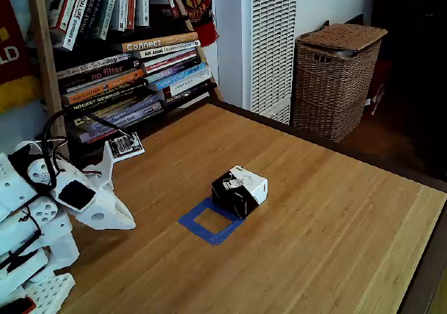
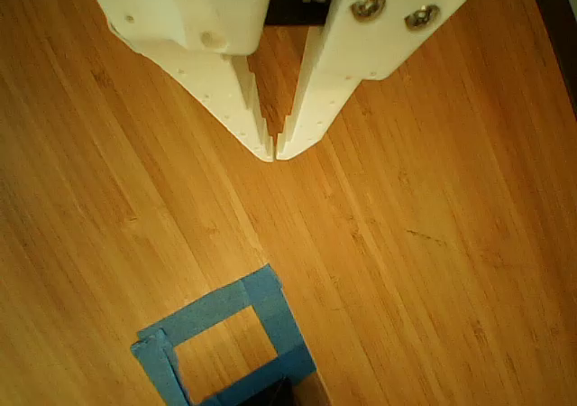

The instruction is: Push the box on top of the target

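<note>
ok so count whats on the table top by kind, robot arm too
box: 1, black sides, white top
target: 1, blue tape square, flat on the wood; the box overlaps its far right corner in the fixed view
arm with gripper: 1, white, fingertips closed together
Total: 3

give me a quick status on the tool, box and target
Tool shut, empty, above the table short of the target. Box overlaps the target's far corner, not yet centred. Nothing between tool and target.
</note>
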Tool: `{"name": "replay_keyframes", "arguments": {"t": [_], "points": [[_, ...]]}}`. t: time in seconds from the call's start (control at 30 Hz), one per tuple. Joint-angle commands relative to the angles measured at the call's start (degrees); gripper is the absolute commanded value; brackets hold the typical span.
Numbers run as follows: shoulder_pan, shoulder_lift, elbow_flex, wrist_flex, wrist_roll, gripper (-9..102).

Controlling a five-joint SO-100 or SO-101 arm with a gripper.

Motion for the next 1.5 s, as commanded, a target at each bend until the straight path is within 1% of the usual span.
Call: {"name": "replay_keyframes", "arguments": {"t": [0.0,0.53,0.67,0.8,0.87,0.93,1.27,1.47], "points": [[-0.4,0.6,2.3,0.3,0.4,0],[-0.4,0.6,2.3,0.3,0.3,0],[1.1,0.6,2.2,0.3,-5.3,0],[1.2,0.6,2.3,0.3,-5.7,0],[1.1,0.6,2.3,0.3,-9.2,0],[1.6,0.6,2.3,-1.6,-11.2,0],[2.3,0.6,-2.1,-11.4,-0.4,0],[3.1,0.6,-4.7,-11.6,1.4,0]]}}
